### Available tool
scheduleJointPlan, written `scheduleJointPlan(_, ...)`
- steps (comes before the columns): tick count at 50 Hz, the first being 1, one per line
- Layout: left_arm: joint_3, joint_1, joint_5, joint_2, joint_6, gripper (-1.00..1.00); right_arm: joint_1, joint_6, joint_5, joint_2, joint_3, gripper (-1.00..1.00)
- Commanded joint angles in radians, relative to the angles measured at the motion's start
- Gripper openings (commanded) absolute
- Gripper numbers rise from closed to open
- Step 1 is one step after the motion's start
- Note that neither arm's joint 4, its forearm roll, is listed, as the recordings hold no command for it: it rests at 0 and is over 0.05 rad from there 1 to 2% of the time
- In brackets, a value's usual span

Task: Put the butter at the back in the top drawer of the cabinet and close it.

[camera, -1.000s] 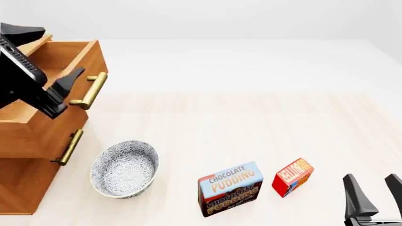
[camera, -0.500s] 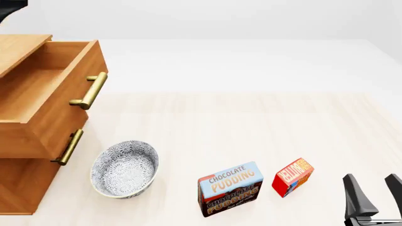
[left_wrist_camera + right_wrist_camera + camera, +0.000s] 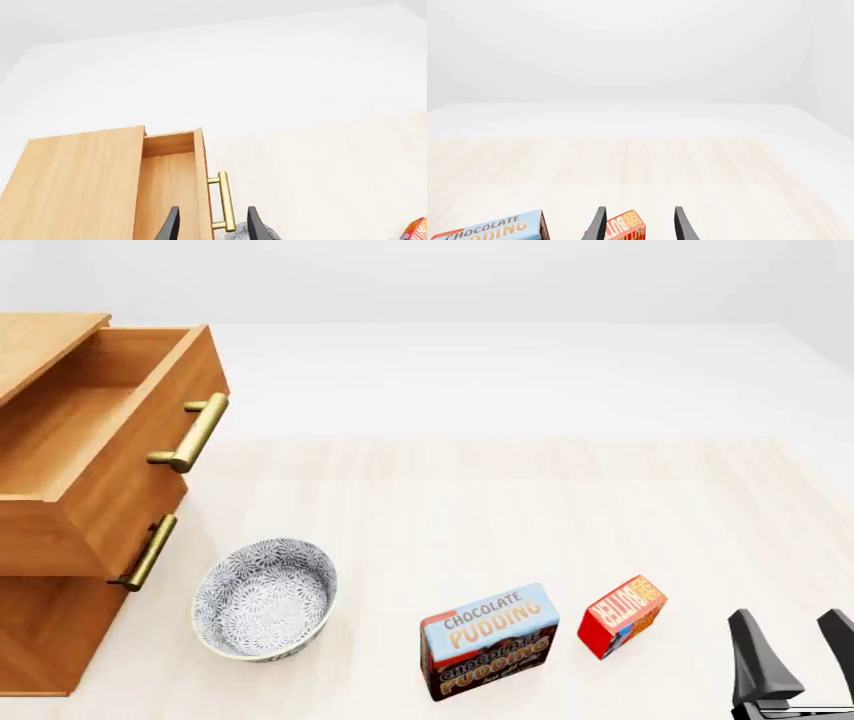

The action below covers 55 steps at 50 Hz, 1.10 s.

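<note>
On pale wood-grain table (image 3: 534,500), boxy red butter (image 3: 622,615), right tool (image 3: 793,645) wide, left tool (image 3: 209,222) wide.

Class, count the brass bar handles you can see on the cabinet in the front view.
2: one on the open top drawer, one on the drawer below. A third may sit lower on the cabinet, out of sight.

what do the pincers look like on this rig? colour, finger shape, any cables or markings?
Both match: the right pincer and the left pincer have plain black, matte fingers, flat tapered blades that narrow to pointed tips. No cables, logos or markings are visible. Little of the arm bodies shows in any view.
</note>
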Motion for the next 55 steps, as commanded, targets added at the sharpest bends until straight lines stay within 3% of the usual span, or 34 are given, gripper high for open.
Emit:
scheduleJointPlan(1, -0.073, 0.018, 0.071, 0.041, -0.107, 1.0, 0.0, 0.0, 0.0, 0.0, 0.0, 1.0)
scheduleJointPlan(10, -0.053, 0.047, 0.064, 0.031, -0.1, 1.0, 0.0, 0.0, 0.0, 0.0, 0.0, 1.0)
scheduleJointPlan(18, -0.023, 0.039, 0.049, 0.039, -0.176, 1.0, 0.0, 0.0, 0.0, 0.0, 0.0, 1.0)
scheduleJointPlan(42, 0.117, 0.079, -0.029, 0.036, -0.182, 1.0, 0.0, 0.0, 0.0, 0.0, 0.0, 1.0)
scheduleJointPlan(55, 0.149, 0.089, -0.053, 0.043, -0.19, 1.0, 0.0, 0.0, 0.0, 0.0, 0.0, 1.0)
